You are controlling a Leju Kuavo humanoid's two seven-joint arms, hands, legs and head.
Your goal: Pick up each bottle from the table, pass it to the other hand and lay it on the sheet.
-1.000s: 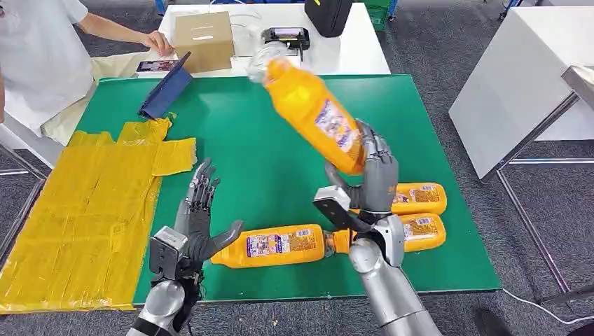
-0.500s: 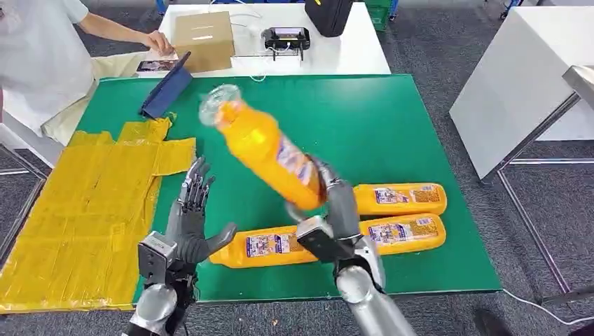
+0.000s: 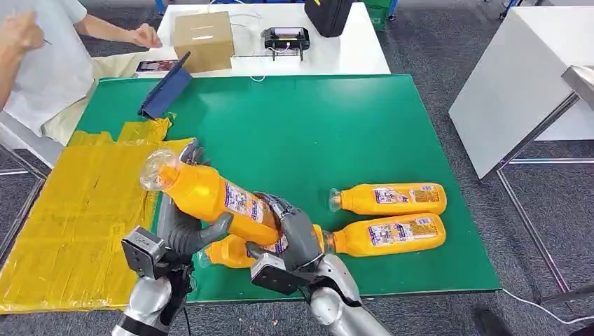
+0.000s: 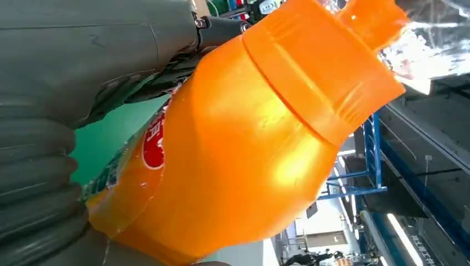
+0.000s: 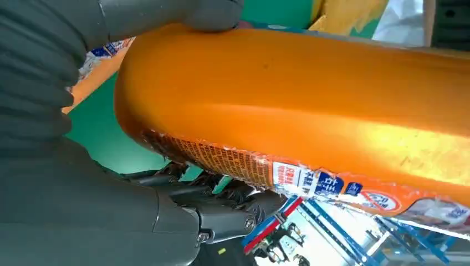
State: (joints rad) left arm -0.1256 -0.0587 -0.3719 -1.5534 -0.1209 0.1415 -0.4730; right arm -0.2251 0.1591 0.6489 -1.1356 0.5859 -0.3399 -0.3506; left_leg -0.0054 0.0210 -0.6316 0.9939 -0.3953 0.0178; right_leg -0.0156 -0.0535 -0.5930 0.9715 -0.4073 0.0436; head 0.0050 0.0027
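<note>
My right hand [image 3: 298, 234] grips the lower body of an orange bottle [image 3: 210, 199], which tilts with its clear cap toward the yellow sheet [image 3: 77, 203]. My left hand [image 3: 178, 231] sits under the bottle's upper half. Its thumb touches the bottle and its fingers stand straight up behind it. The left wrist view has the bottle's shoulder [image 4: 238, 149] close against the palm; the right wrist view has its labelled body [image 5: 310, 111] in the grip. Two more bottles [image 3: 392, 199] [image 3: 389, 234] lie on the green mat [image 3: 315, 126], and a third [image 3: 224, 253] lies partly hidden under my hands.
A cardboard box [image 3: 203, 38], a black device [image 3: 286, 36] and a black bag [image 3: 328, 14] stand on the white table behind the mat. A blue folder [image 3: 164, 91] lies at the mat's far left corner, near a seated person [image 3: 42, 63]. Another white table [image 3: 518, 77] stands to the right.
My right hand has carried the bottle down and to the left, from above the mat's middle to my left hand, which now touches it. The person's arm has lifted.
</note>
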